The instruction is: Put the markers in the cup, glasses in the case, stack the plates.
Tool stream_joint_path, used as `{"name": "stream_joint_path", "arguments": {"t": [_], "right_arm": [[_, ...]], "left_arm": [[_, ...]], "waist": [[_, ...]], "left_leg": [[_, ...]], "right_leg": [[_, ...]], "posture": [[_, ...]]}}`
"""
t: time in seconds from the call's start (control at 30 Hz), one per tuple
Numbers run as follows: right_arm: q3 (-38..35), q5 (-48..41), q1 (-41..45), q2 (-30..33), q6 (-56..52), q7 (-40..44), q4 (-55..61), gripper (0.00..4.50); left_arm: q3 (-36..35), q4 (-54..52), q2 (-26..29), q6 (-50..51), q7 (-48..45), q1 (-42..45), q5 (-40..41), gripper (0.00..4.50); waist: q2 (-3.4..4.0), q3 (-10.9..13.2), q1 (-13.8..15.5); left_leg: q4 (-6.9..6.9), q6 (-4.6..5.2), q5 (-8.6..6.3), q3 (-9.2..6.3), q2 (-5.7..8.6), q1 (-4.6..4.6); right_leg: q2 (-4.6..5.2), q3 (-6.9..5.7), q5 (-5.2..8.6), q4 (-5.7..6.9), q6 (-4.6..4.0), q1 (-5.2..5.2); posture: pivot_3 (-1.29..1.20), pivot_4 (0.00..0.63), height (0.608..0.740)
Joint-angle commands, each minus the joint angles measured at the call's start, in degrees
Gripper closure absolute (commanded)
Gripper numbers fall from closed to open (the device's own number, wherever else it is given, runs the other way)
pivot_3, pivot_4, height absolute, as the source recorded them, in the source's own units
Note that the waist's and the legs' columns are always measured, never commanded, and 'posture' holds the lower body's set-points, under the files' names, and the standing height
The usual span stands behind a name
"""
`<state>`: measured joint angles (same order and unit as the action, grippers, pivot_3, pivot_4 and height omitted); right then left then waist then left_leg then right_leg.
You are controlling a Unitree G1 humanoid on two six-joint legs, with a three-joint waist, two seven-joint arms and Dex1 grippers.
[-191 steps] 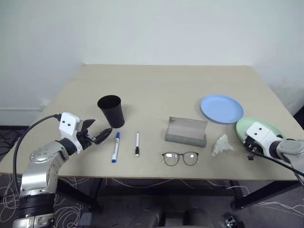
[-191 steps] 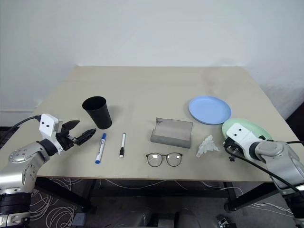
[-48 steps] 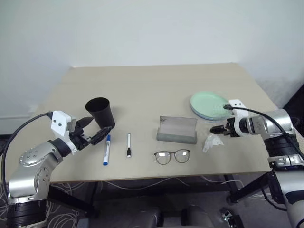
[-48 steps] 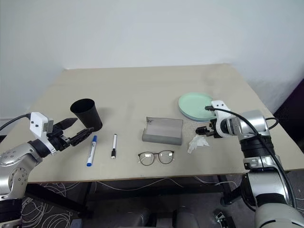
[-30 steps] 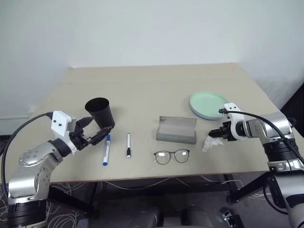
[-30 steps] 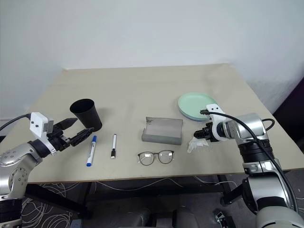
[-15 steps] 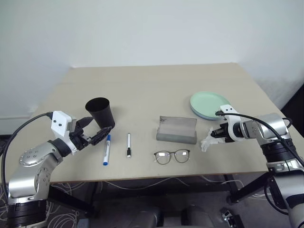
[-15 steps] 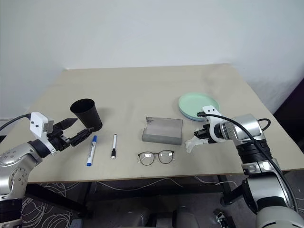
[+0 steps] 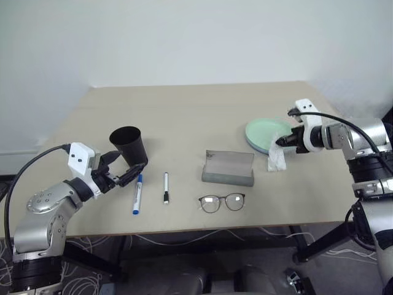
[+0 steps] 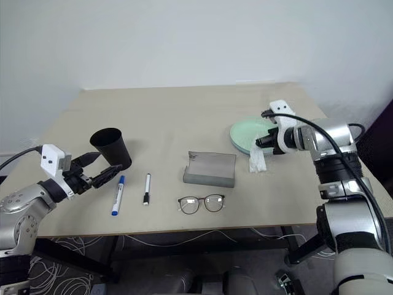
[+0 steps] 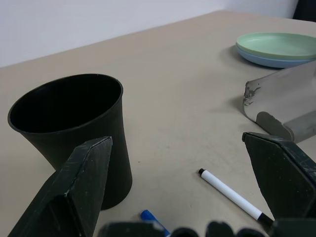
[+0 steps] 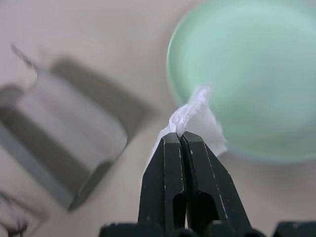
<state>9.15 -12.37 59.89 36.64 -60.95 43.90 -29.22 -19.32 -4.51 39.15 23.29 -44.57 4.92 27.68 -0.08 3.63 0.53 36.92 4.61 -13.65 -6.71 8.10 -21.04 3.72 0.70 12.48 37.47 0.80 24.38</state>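
Two markers lie unmoved by the cup near the front edge beside the spread left hand, while the right hand, pinching the tissue, has lifted it off the tabletop before the stacked plates.

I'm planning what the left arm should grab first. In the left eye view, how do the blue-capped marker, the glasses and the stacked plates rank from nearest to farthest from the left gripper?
From the left gripper:
1. Blue-capped marker, right beside the fingertips, below the cup.
2. Glasses, mid-table near the front edge.
3. Stacked plates, far across on the right side.
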Motion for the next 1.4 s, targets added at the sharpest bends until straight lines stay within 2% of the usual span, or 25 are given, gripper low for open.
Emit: {"name": "stream_joint_path", "arguments": {"t": [0.03,0.23,0.37,0.57,0.9,0.93,0.97,1.03,1.33,1.4], "right_arm": [[-3.02,1.85,5.15,-0.92,7.87,-2.28,-5.41,4.47],[-8.07,3.7,10.92,-5.53,23.39,-10.27,-19.86,4.47],[-7.26,7.68,11.33,-7.74,33.13,-15.18,-27.53,4.47],[-7.17,10.41,9.45,-12.61,44.78,-16.79,-35.89,4.47],[-8.16,13.45,8.85,-14.77,53.03,-19.67,-42.35,4.47],[-8.13,13.73,8.84,-14.77,53.49,-19.67,-42.51,4.07],[-8.14,13.99,8.86,-14.75,53.87,-19.7,-42.63,3.92],[-8.31,14.3,8.96,-14.66,54.34,-19.74,-42.78,3.28],[-8.36,15.44,10.22,-13.02,54.41,-17.25,-40.58,0.09],[-7.93,14.85,10.1,-12.48,53.2,-11.16,-37.98,0.04]], "left_arm": [[-0.55,-0.37,0.36,-1.18,0.15,1.18,-0.18,0.0],[-0.69,-0.62,0.38,-1.19,0.33,1.15,-0.09,0.0],[-1.03,-1.03,0.56,-1.08,0.4,0.81,0.11,0.0],[-1.1,-1.03,0.68,-1.01,0.51,1.01,0.17,0.0],[-1.34,-1.43,0.64,-0.91,0.92,0.96,0.28,0.0],[-1.37,-1.46,0.62,-0.9,1.0,0.91,0.29,0.0],[-1.38,-1.5,0.61,-0.91,1.08,0.87,0.29,0.0],[-1.4,-1.53,0.59,-0.93,1.21,0.81,0.31,0.0],[-1.05,-1.37,0.6,-1.04,1.19,1.04,0.22,0.0],[-0.68,-1.47,0.72,-0.99,0.88,1.12,0.16,0.0]], "waist": [[0.0,0.0,0.0],[0.0,0.0,-0.13],[0.0,-0.01,-0.11],[0.03,-0.01,-0.57],[0.05,-0.01,-0.57],[0.05,-0.01,-0.58],[0.05,-0.01,-0.58],[0.06,-0.02,-0.58],[0.07,-0.02,-0.56],[0.07,-0.01,-0.57]], "left_leg": [[-0.01,0.0,0.0,0.0,0.0,0.0],[-0.04,-0.02,0.01,0.0,0.0,0.02],[-0.09,-0.03,0.02,0.0,0.0,0.03],[-0.12,-0.2,0.12,0.01,0.01,0.04],[-0.12,-0.35,0.21,0.01,0.01,0.07],[-0.12,-0.34,0.21,0.01,0.01,0.08],[-0.12,-0.34,0.2,0.01,0.01,0.09],[-0.12,-0.32,0.19,0.01,0.01,0.1],[-0.12,-0.28,0.17,0.01,0.01,0.12],[-0.12,-0.28,0.17,0.0,0.01,0.12]], "right_leg": [[0.0,0.0,-0.02,0.0,-0.03,0.0],[-0.03,0.02,-0.03,0.0,-0.05,0.0],[-0.04,0.03,-0.04,-0.01,-0.07,0.02],[-0.1,0.13,-0.05,0.03,-0.1,0.02],[-0.19,0.21,-0.07,0.09,-0.14,0.02],[-0.2,0.22,-0.07,0.09,-0.15,0.02],[-0.21,0.22,-0.07,0.09,-0.15,0.02],[-0.22,0.23,-0.07,0.1,-0.15,0.01],[-0.23,0.25,-0.08,0.14,-0.17,0.01],[-0.23,0.24,-0.08,0.13,-0.17,0.01]], "posture": [[0.0,0.0,0.74],[0.0,0.0,0.74],[0.0,0.0,0.74],[0.0,0.0,0.74],[0.0,0.0,0.74],[0.0,0.0,0.74],[0.0,0.0,0.74],[0.0,0.0,0.74],[0.0,0.0,0.74],[0.0,0.0,0.74]]}}
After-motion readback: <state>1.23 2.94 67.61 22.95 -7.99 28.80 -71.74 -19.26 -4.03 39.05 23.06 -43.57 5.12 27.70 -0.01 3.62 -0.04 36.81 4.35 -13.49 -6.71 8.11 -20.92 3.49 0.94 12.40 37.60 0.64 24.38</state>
